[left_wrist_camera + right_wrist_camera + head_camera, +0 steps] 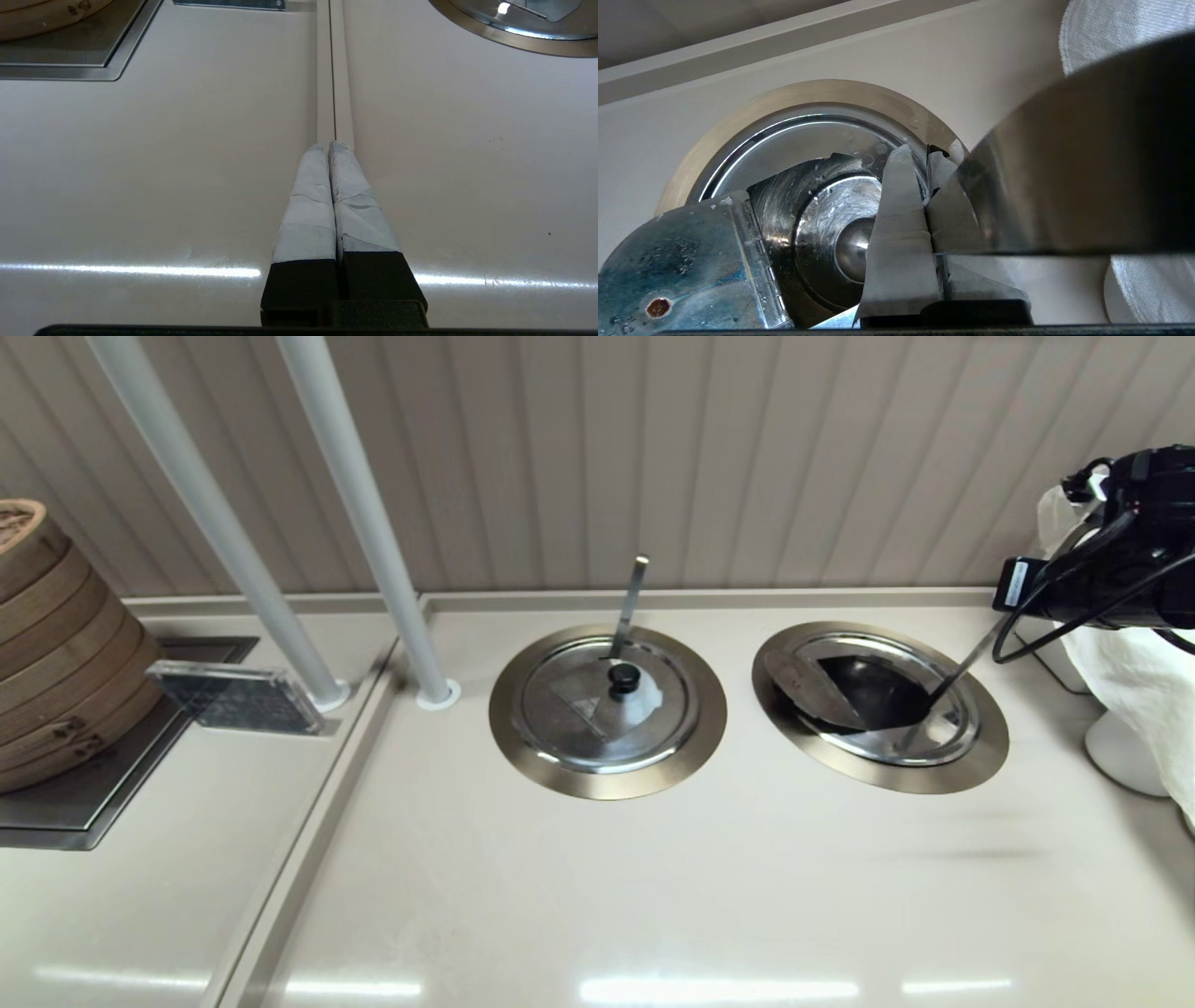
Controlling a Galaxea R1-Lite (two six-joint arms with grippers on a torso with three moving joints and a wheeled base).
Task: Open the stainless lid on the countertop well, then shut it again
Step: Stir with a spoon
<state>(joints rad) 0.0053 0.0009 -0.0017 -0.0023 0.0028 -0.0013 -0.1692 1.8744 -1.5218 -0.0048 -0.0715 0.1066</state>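
— Which one's it working on? There are two of those round holes in the pale beige desk point(597, 896).

— The one on the robot's right, the countertop well point(878, 780) with the wide brushed bronze-grey collar. Its round shiny stainless lid point(945, 730) sits in the hole, but the triangular wedge-shaped flap point(805, 683) is folded back onto the left half, so there's a dark opening in the middle.

— And that thin rod sticking out?

— A slim steel handle point(962, 665), leaning out of the opening towards the black right arm point(1120, 560) at the far right edge.

— Is the right claw point(924, 155) holding anything?

— From its own camera, the taped fingers point(901, 224) are pressed together above the well's rim, just by the opening. The slim steel handle is held between them. The upturned flap point(691, 270) lies off to one side.

— The other arm?

— Parked. The left claw point(332, 144) hovers low over the seam in the desk, fingers together, empty. The twin lid point(607, 709), with a whitish smear by its black knob, lies flat and closed.
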